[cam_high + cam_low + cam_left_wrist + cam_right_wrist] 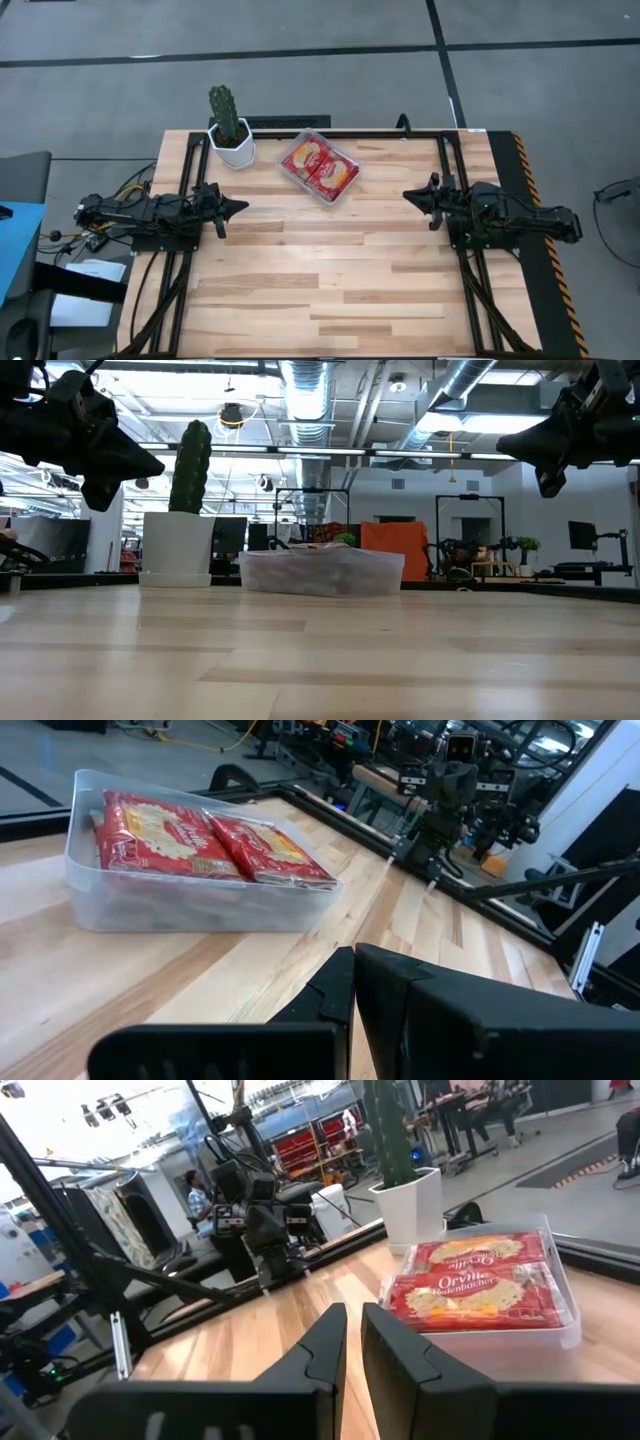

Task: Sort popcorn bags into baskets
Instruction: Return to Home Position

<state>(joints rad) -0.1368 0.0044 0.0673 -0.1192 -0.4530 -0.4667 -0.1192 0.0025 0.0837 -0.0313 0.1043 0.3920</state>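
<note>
Red-and-white flat popcorn bags (318, 167) lie side by side inside the clear shallow plastic tray (190, 910). The tray sits on the pale wooden worktop (320, 280), just beside a white potted cactus (232, 148). Well apart from the tray, one on either side, hang the left gripper (238, 208) and right gripper (408, 195), jaws pressed together on nothing. I see no bag outside the tray, so sorting looks finished; the arms need only settle home.

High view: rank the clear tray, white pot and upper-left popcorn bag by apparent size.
1. Clear tray, clearly the largest.
2. White pot and popcorn bag look about alike; I would not rank them.
</note>
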